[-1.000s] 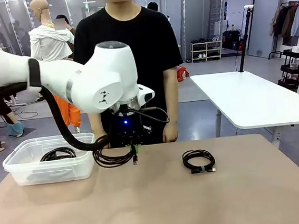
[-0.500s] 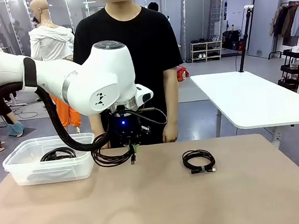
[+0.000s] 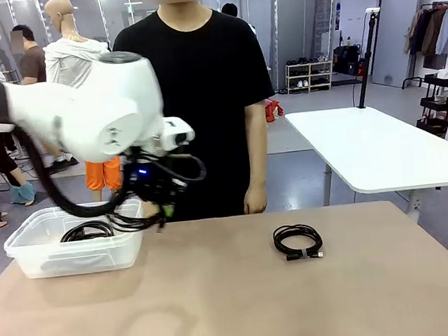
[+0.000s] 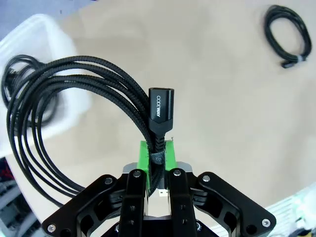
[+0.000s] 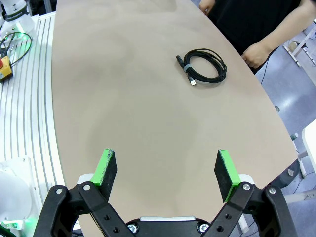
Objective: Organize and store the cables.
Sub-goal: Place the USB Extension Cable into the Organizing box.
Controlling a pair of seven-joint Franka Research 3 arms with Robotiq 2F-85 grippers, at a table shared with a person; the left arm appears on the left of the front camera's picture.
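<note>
Above the bench to the right of the clear plastic bin (image 3: 25,249), the left hand (image 3: 165,212) hangs clenched on a coiled black cable (image 4: 59,103), its green pads (image 4: 143,157) pinching the cord just below a black plug (image 4: 161,111) that points away from the wrist camera. The loops of this held cable droop to one side of the hand, over the rim of the bin in the wrist view. Inside the bin lies a second coiled cable (image 3: 85,230), resting on the bottom. A third coiled cable (image 3: 298,241) lies flat on the tan bench (image 3: 245,309), well apart from the bin, toward the right half and near the far edge; a small band holds its loops together and a plug end sticks out beside it. The right hand (image 5: 168,173) is released, its two green pads spread wide above bare bench, with the third cable farther ahead of it. A person in a black shirt (image 3: 199,75) stands at the far side of the bench, arms down, one hand (image 3: 253,201) hanging just behind the bench edge.
</note>
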